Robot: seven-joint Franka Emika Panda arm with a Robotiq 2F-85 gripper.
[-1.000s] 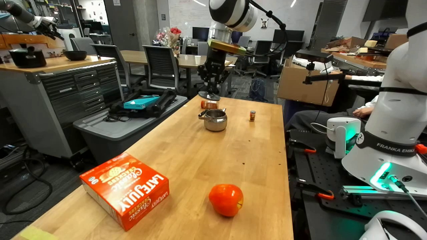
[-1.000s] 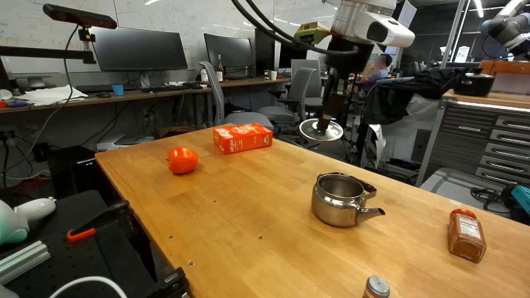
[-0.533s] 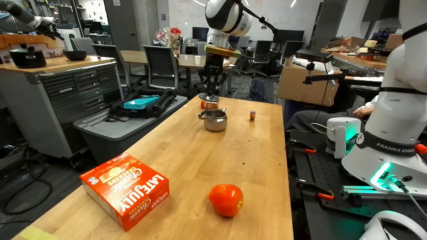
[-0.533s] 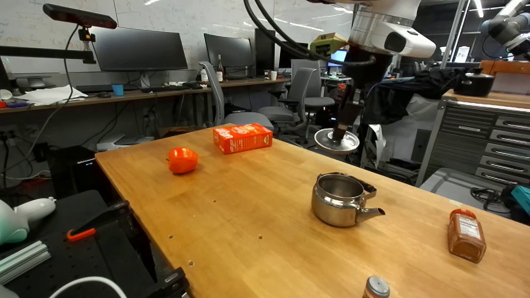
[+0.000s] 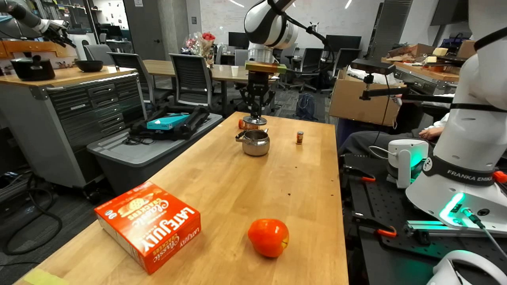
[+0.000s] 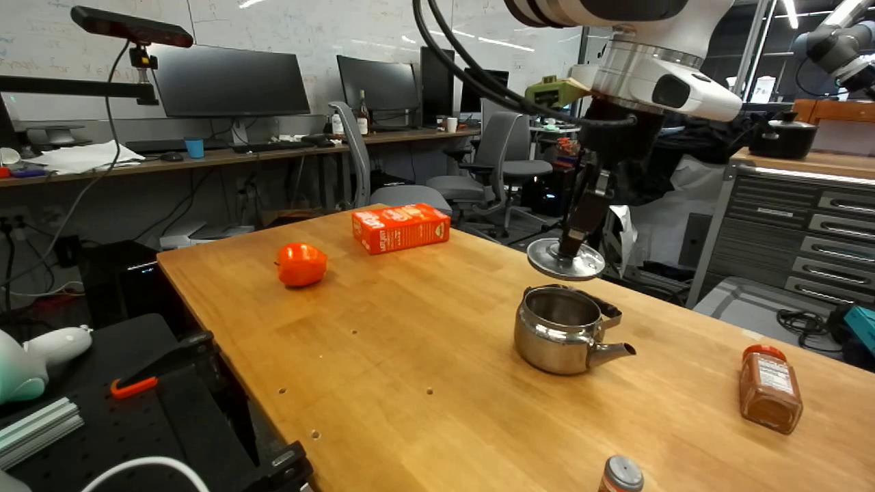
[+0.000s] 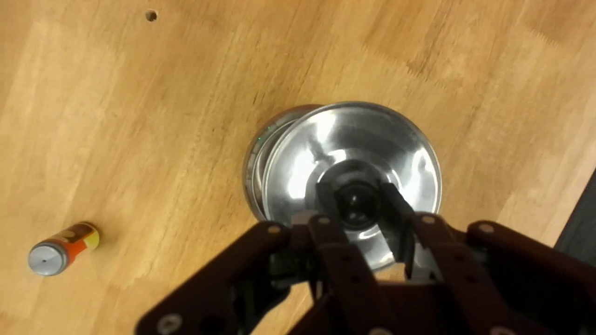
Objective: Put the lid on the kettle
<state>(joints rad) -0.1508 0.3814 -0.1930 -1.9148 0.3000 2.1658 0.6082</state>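
My gripper [image 6: 571,244] is shut on the dark knob of the silver lid [image 6: 543,257]. In the wrist view, the fingertips [image 7: 356,190] sit on both sides of the knob, and the lid [image 7: 368,121] shows from above. The lid hangs nearly level in the air, a little above the open kettle and apart from it. The shiny kettle [image 6: 552,345] stands upright on the table, with its spout and dark handle showing. In the wrist view, the lid covers most of the kettle [image 7: 253,174]; only its left rim shows, so the lid is off-centre.
On the wooden table [image 5: 253,186] are a red cracker box [image 5: 148,225], an orange-red tomato-like ball [image 5: 268,237], a jar lying on its side [image 6: 771,389] and a small spice bottle [image 5: 300,137]. The bottle also shows in the wrist view [image 7: 63,249], left of the kettle.
My gripper and the held lid have moved down and to the right in both exterior views, closer to the kettle's opening. The kettle and the other objects have stayed in place.
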